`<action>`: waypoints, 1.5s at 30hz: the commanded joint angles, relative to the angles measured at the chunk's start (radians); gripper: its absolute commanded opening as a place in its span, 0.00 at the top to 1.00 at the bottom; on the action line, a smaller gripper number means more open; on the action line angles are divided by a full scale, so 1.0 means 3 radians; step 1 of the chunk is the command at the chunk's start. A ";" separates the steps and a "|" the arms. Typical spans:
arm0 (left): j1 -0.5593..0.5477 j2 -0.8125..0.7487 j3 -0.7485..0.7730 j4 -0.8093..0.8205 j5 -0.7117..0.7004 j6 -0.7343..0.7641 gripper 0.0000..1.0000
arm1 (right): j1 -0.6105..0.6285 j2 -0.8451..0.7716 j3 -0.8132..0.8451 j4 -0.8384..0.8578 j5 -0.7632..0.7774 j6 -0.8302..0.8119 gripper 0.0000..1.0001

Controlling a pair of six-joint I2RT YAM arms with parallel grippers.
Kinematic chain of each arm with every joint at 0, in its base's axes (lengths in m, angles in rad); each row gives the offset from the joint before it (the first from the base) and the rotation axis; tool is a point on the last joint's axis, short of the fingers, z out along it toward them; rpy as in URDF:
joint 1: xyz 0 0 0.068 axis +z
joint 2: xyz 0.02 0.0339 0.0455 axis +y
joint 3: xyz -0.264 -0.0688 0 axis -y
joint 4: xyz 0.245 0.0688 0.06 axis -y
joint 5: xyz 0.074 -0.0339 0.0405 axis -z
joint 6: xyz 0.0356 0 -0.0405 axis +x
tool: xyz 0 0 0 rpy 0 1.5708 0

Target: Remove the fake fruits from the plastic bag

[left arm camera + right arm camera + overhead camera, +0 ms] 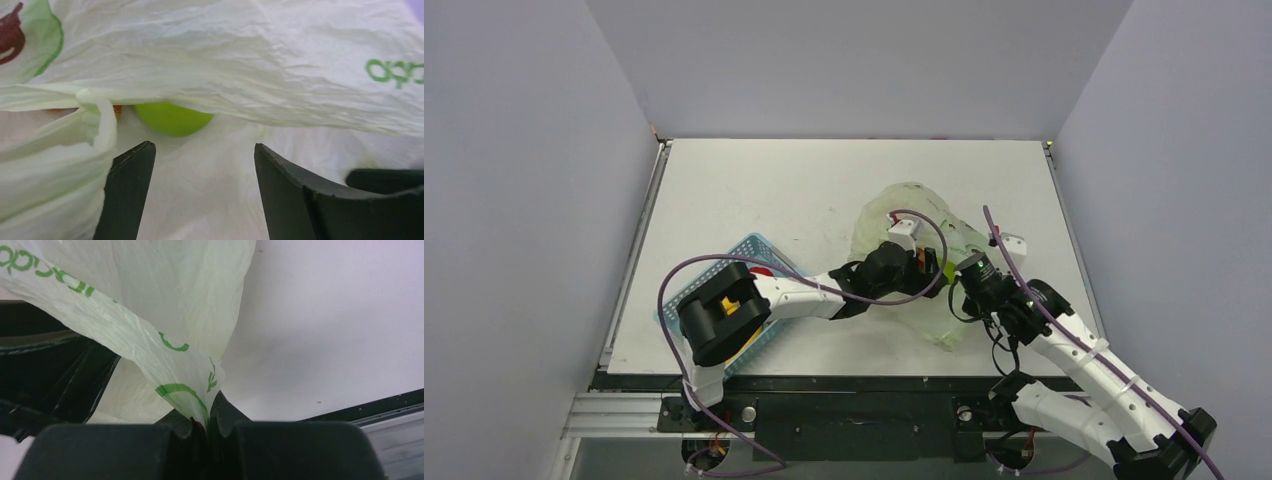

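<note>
The pale yellow-green plastic bag [902, 212] lies crumpled at the table's middle right. My left gripper [927, 268] reaches into its mouth and stands open [202, 147] with only bag film between the fingers. Just beyond the fingertips a light green round fruit [172, 118] rests under a fold of the bag [260, 60]. A sliver of orange [116, 109] shows beside it. My right gripper [971, 274] is shut on the edge of the bag [165, 310], and the film rises from its pinched jaws [207, 412]. Other fruits are hidden.
A blue lattice basket [746, 248] sits at the left near my left arm, with something red [762, 270] in it. The table's near edge [360, 410] runs close behind the right gripper. The left arm's dark body [45, 375] lies beside the held film.
</note>
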 commanded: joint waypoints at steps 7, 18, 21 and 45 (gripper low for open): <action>0.0071 0.0269 0.0410 -0.0092 -0.0391 0.0014 0.28 | -0.0058 -0.0116 0.0173 0.0053 0.0099 -0.0107 1.00; 0.0053 0.0587 0.0752 -0.0201 -0.0431 0.0058 0.03 | -0.0071 -0.0125 0.0197 0.0112 0.0062 -0.0176 1.00; 0.0045 0.0745 0.0919 -0.0280 -0.0405 0.0081 0.03 | -0.0075 -0.0123 0.0187 0.0136 0.0031 -0.0191 1.00; 0.0067 0.0461 0.1100 -0.0780 -0.0018 0.0256 0.75 | -0.0080 -0.0280 -0.0164 0.0185 0.0071 -0.0175 1.00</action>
